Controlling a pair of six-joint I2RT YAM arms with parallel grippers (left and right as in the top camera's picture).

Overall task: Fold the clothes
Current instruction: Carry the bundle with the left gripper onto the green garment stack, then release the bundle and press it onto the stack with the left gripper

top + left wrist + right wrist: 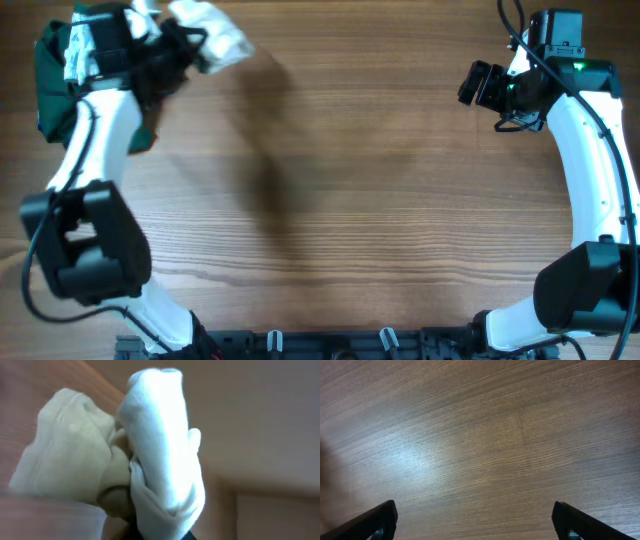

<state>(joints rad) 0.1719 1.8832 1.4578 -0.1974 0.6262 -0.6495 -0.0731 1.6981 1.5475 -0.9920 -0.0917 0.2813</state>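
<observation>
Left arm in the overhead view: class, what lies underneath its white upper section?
A large dark green cloth garment on the brown wooden table; the arm covers part of it, so its full outline is hidden.

L gripper (185, 45) jaws prob. clamped, R gripper (475, 519) jaws wide apart.

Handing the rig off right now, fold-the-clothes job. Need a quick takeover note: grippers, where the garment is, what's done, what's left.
Left gripper: shut on the white garment, at the far left corner of the table.
Right gripper: open, holding nothing, over bare wood at the far right.
Garment: bunched up in the left grip and seemingly lifted off the table, right beside the dark green garment.
Done: garment picked up. No fold is visible.
Left: bring it to the open middle of the table, lay it flat, fold it, probably using both arms.
</observation>
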